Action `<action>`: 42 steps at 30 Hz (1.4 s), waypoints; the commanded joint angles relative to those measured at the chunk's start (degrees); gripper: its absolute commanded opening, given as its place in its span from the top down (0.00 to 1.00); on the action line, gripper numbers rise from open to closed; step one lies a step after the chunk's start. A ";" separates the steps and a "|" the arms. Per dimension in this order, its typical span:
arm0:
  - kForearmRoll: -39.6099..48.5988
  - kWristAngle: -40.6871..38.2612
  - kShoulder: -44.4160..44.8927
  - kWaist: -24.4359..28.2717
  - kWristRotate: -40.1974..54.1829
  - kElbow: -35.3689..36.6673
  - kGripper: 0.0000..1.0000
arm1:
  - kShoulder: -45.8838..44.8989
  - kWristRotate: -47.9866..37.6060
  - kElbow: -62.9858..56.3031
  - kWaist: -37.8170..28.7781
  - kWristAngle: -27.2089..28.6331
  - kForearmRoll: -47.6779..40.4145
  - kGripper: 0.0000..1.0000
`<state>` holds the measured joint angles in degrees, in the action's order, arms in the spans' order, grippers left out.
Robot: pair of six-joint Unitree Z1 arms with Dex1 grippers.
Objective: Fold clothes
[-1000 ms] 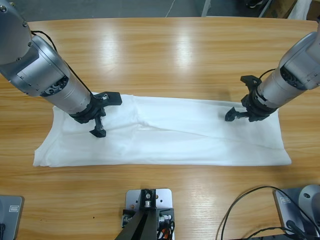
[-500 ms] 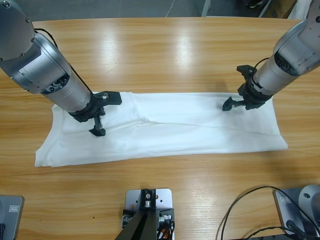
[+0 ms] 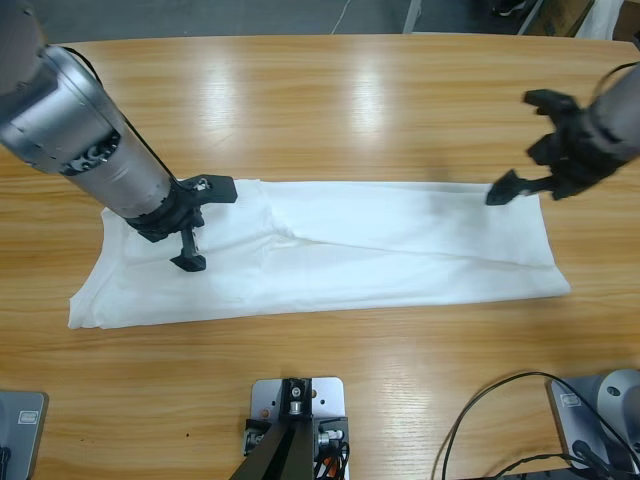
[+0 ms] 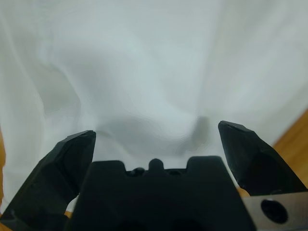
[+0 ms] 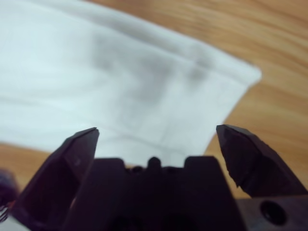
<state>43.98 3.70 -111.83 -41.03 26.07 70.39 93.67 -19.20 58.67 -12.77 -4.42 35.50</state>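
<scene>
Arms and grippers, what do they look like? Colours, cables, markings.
Both arms are silver-grey cylinders with black wrist sections. The left arm has a thin black cable along it. Left gripper and right gripper each have two black tapered jaws. No markings visible.

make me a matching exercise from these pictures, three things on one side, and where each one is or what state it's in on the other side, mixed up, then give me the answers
Things:
1. white cotton T-shirt
2. left black two-jaw gripper
3. right black two-jaw gripper

Places or states:
A. jaws open, over the shirt's far right corner and the bare wood beside it
B. folded into a long band lying flat across the wooden table
C. jaws open, right over the shirt's left part, white cloth filling its wrist view

Pairs: 1-B, 2-C, 3-A
</scene>
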 commanded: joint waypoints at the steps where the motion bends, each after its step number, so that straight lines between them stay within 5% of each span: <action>1: 6.15 -2.91 6.75 -4.53 -0.67 0.09 0.00 | -2.23 1.88 -9.21 20.27 -11.91 -5.97 0.01; 6: 8.58 -4.47 8.73 -4.76 -5.50 1.76 0.00 | 6.19 8.97 -11.53 32.03 -25.50 -13.74 0.26; 8: 9.30 -5.18 8.36 -4.76 -5.68 3.31 0.00 | 9.18 10.79 -11.54 37.54 -25.81 -14.06 0.30; 17: 9.88 -5.46 5.48 -4.76 -4.98 3.82 0.00 | 6.40 7.47 -15.94 39.31 -20.66 -10.63 0.29; 32: 9.90 -5.37 5.83 -4.76 -5.84 4.35 0.00 | 16.88 7.88 -17.94 39.31 -29.01 -14.25 0.17; 42: 10.51 -4.93 7.47 -4.76 -7.00 4.80 0.00 | 17.70 7.47 -18.15 37.64 -28.11 -13.88 0.17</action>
<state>53.33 -0.89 -104.13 -45.21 19.62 75.37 106.21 -11.18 42.96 25.75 -33.07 22.18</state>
